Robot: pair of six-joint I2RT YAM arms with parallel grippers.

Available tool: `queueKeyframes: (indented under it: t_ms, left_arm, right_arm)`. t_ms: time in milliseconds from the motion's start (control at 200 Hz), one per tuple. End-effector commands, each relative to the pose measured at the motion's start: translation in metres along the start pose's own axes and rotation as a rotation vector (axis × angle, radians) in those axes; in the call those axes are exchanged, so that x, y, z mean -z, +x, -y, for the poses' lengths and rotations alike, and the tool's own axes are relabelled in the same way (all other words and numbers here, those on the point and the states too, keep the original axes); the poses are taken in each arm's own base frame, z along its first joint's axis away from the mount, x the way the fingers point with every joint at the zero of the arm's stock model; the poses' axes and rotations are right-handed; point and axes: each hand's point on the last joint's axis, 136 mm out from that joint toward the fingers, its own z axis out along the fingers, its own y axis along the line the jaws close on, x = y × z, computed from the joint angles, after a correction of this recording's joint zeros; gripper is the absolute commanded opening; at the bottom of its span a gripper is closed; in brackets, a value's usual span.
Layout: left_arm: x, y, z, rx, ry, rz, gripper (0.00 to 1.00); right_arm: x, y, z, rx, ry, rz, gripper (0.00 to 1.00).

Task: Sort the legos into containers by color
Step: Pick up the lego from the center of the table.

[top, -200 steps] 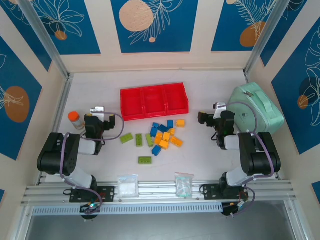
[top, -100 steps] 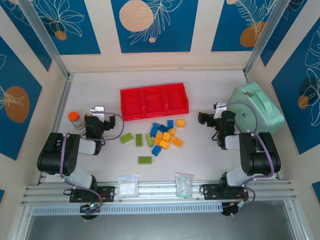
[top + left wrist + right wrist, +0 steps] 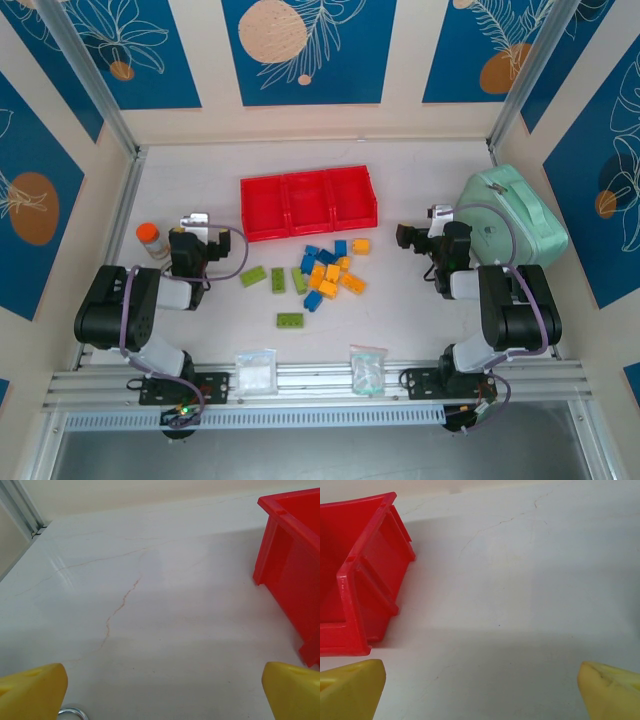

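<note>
The left gripper [image 3: 162, 692] and right gripper [image 3: 480, 690] hung wide open and empty, flanking the legos [image 3: 322, 272] heaped just before the empty red tray [image 3: 262, 232]. Bricks touched in the pile, so a pinch there risked lifting two colors.

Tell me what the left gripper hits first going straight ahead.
Probably nothing: the left gripper faces bare table up to the back wall, and the red tray sits clear to its right.

Both end effectors [image 3: 163, 690] [image 3: 481, 689] fully agape
</note>
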Motion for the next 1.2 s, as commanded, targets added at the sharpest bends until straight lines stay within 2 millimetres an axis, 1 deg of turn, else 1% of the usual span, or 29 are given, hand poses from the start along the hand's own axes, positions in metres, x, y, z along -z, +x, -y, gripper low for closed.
queueKeyframes:
  t_ms: [0,30,70,90,95,115,125,140,160,165,190,215,275,305,315,325,335,355,415,470,530,580,670,770,850,930,995,1080,1196]
  left_arm:
    - [-0.001,-0.01,0.003,0.001,0.017,0.028,0.99]
    - [0.0,-0.015,0.005,-0.003,0.023,0.041,1.0]
    - [0.006,-0.022,0.006,-0.013,0.028,0.047,1.0]
    - [0.011,-0.028,0.004,-0.02,0.011,0.054,0.99]
    - [0.012,-0.03,0.003,-0.022,0.006,0.055,0.99]
    - [0.018,-0.037,0.002,-0.028,-0.009,0.058,0.99]
    - [0.02,-0.04,0.001,-0.031,-0.02,0.055,0.99]
    - [0.025,-0.048,-0.001,-0.029,-0.034,0.063,0.99]
    - [0.031,-0.052,-0.004,-0.009,-0.051,0.041,0.99]
    - [0.032,-0.057,-0.006,0.005,-0.057,0.05,0.99]
    - [0.039,-0.062,-0.01,0.056,-0.071,0.018,0.99]
    - [0.047,-0.073,-0.013,0.103,-0.078,0.006,0.99]
    - [0.063,-0.095,-0.012,0.197,-0.052,-0.028,0.99]
    - [0.07,-0.104,-0.01,0.244,-0.032,-0.043,0.99]
    - [0.073,-0.101,-0.009,0.254,-0.026,-0.066,0.99]
    - [0.075,-0.104,-0.008,0.268,-0.018,-0.075,0.99]
    - [0.078,-0.106,-0.006,0.28,-0.008,-0.084,0.99]
    - [0.082,-0.11,-0.003,0.301,0.009,-0.099,0.99]
    - [0.098,-0.11,0.004,0.353,0.043,-0.181,0.99]
    - [0.113,-0.109,0.011,0.376,0.071,-0.255,0.99]
    - [0.129,-0.106,0.018,0.39,0.099,-0.34,0.99]
    - [0.143,-0.099,0.025,0.39,0.131,-0.418,1.0]
    - [0.165,-0.088,0.039,0.381,0.205,-0.541,0.99]
    - [0.186,-0.076,0.056,0.37,0.318,-0.626,0.99]
    - [0.197,-0.069,0.067,0.355,0.404,-0.649,0.99]
    - [0.202,-0.059,0.071,0.34,0.438,-0.653,0.99]
    - [0.204,-0.049,0.077,0.33,0.478,-0.657,0.99]
    - [0.204,-0.039,0.079,0.328,0.489,-0.669,0.99]
    - [0.203,-0.037,0.083,0.33,0.516,-0.662,0.99]
  right_arm:
    - [-0.003,-0.014,-0.003,0.017,-0.01,0.032,0.99]
    - [-0.001,-0.018,-0.003,0.017,-0.005,0.048,0.99]
    - [0.004,-0.028,0.001,0.018,0.065,0.072,0.99]
    - [0.008,-0.03,0.001,0.026,0.098,0.051,0.99]
    - [0.009,-0.027,0.001,0.027,0.101,0.035,0.99]
    - [0.014,-0.04,0.001,0.025,0.127,0.034,0.99]
    - [0.017,-0.042,0.001,0.021,0.138,0.013,0.99]
    - [0.021,-0.047,0.001,0.001,0.153,-0.007,0.99]
    - [0.028,-0.052,0.003,-0.046,0.17,-0.029,0.99]
    - [0.029,-0.056,0.003,-0.058,0.172,-0.029,0.99]
    - [0.037,-0.067,0.003,-0.117,0.172,-0.038,0.99]
    - [0.044,-0.078,0.003,-0.177,0.159,-0.042,0.99]
    - [0.062,-0.097,0.001,-0.331,0.113,-0.055,0.99]
    - [0.071,-0.107,-0.006,-0.39,0.06,-0.057,0.99]
    - [0.073,-0.109,-0.008,-0.406,0.044,-0.061,0.99]
    - [0.075,-0.11,-0.01,-0.414,0.034,-0.062,0.99]
    - [0.078,-0.116,-0.016,-0.429,-0.007,-0.062,0.99]
    - [0.082,-0.117,-0.021,-0.45,-0.038,-0.078,0.99]
    - [0.094,-0.12,-0.032,-0.522,-0.075,-0.14,0.99]
    - [0.104,-0.121,-0.048,-0.559,-0.131,-0.222,0.99]
    - [0.111,-0.118,-0.068,-0.596,-0.186,-0.324,0.99]
    - [0.115,-0.113,-0.089,-0.576,-0.227,-0.409,0.99]
    - [0.121,-0.091,-0.12,-0.463,-0.21,-0.557,0.99]
    - [0.119,-0.061,-0.139,-0.391,-0.162,-0.699,0.99]
    - [0.11,-0.04,-0.142,-0.37,-0.11,-0.77,1.0]
    - [0.099,-0.024,-0.14,-0.348,-0.059,-0.82,0.98]
    - [0.089,-0.015,-0.139,-0.337,-0.026,-0.847,0.97]
    - [0.077,-0.007,-0.142,-0.32,-0.003,-0.878,0.95]
    - [0.063,0.003,-0.147,-0.27,0.03,-0.915,0.94]
